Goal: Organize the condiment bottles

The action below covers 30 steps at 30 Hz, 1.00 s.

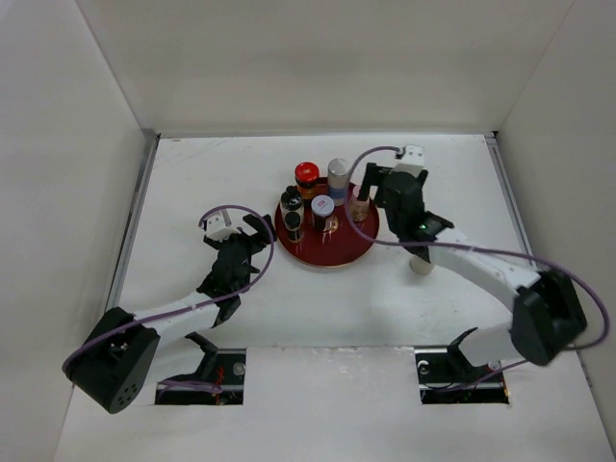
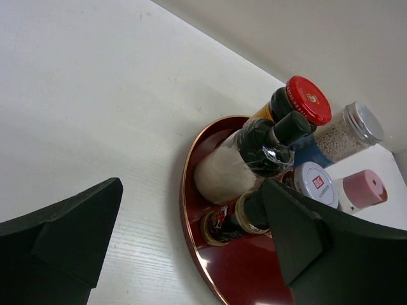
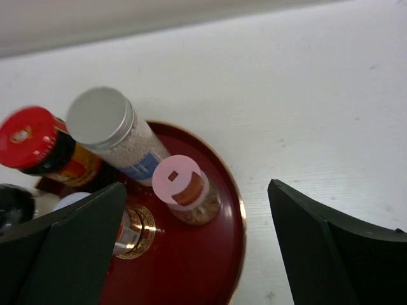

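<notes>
The condiment bottles (image 1: 320,205) crowd the round red tray (image 1: 332,262), a pale cream bottle (image 1: 421,266) sits apart under the right arm, and the left gripper (image 2: 191,185) and right gripper (image 3: 197,190) flank the tray, both spread wide, holding nothing.

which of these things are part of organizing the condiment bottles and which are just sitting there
Part of the job:
red-lidded jar
grey-lidded bottle
pink-lidded bottle
black-capped bottle
white-lidded jar
pale cream bottle, off the tray, on the table

Just there:
round red tray, holding most of the bottles
table
</notes>
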{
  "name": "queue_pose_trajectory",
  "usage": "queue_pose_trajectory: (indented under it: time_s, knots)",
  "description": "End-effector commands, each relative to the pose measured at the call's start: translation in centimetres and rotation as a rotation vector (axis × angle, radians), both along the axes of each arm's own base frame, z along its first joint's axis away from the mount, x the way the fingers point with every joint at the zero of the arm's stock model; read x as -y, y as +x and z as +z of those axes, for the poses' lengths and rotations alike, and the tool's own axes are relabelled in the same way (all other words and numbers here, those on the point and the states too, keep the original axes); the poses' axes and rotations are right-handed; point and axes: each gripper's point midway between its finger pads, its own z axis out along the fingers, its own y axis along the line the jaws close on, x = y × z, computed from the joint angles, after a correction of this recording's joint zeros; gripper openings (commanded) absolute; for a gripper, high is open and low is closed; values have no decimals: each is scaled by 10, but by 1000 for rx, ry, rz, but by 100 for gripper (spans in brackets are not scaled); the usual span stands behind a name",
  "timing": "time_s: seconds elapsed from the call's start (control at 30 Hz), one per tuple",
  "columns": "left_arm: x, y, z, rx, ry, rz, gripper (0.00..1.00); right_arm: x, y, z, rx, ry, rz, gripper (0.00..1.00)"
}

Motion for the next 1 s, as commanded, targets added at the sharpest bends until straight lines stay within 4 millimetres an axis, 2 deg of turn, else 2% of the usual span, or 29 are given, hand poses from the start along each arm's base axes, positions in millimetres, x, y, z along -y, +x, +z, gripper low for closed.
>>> queue_pose_trajectory:
  time_s: [0.0,0.13,0.2,0.27,0.37,0.53,0.87,0.9,0.97]
  knots:
    - [0,-1,15,54,-48,0,93,51,-32,43,109,2,-148,100]
    - [0,-1,15,57,-51,-2,93,103,-82,31,86,-39,-296,100]
    - [3,0,14,50,-49,-9,93,123,-103,21,65,-62,-352,100]
    - [4,0,13,50,-49,-12,93,133,-116,7,23,-87,-374,100]
    - [2,-2,16,58,-55,-11,93,137,-127,-15,-54,-84,-378,100]
    - [2,-2,16,57,-56,-11,93,127,-126,-42,-137,-50,-333,100]
    - [3,-1,14,50,-55,-11,93,133,-126,-73,-204,-37,-347,100]
    - [3,-1,14,50,-55,-11,93,134,-127,-77,-213,-33,-344,99]
    - [0,-2,15,53,-56,1,93,134,-127,-81,-217,-28,-339,90]
